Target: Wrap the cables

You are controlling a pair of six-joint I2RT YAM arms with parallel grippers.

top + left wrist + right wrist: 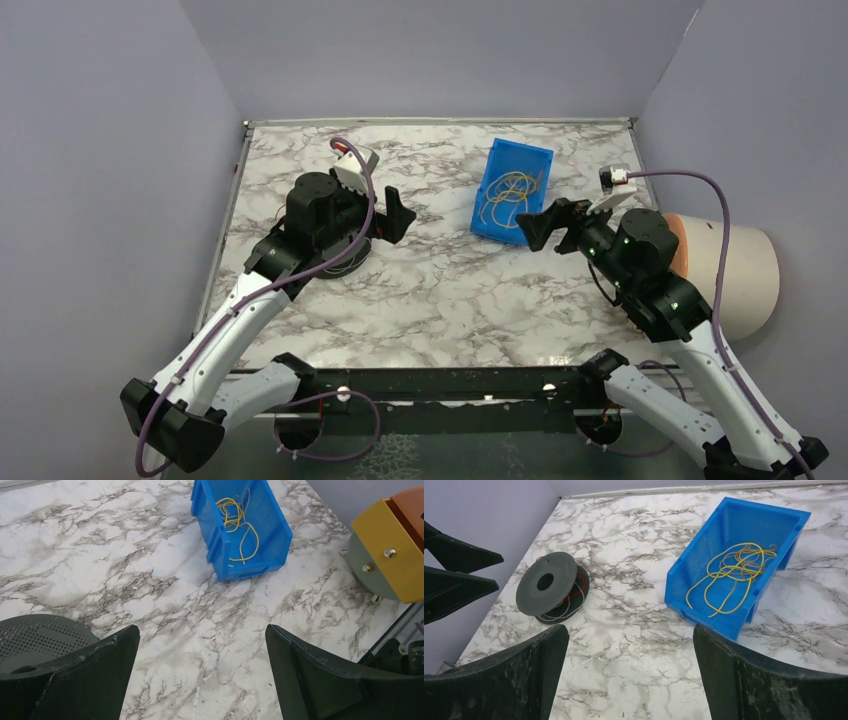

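A tangle of yellow cable [512, 189] lies in a blue bin [490, 215] at the table's back right; it also shows in the left wrist view [235, 522] and the right wrist view [731, 570]. A black spool [545, 586] with red and white wire wound on it lies flat at the left; in the top view my left arm mostly covers it [345, 268]. My left gripper [398, 214] is open and empty above the table, right of the spool. My right gripper [543, 224] is open and empty just beside the bin's near right corner.
A cream cylinder [735, 275] with an orange and yellow end [395, 550] lies off the table's right edge beside my right arm. Grey walls close the left, back and right. A black rail [450, 385] runs along the near edge.
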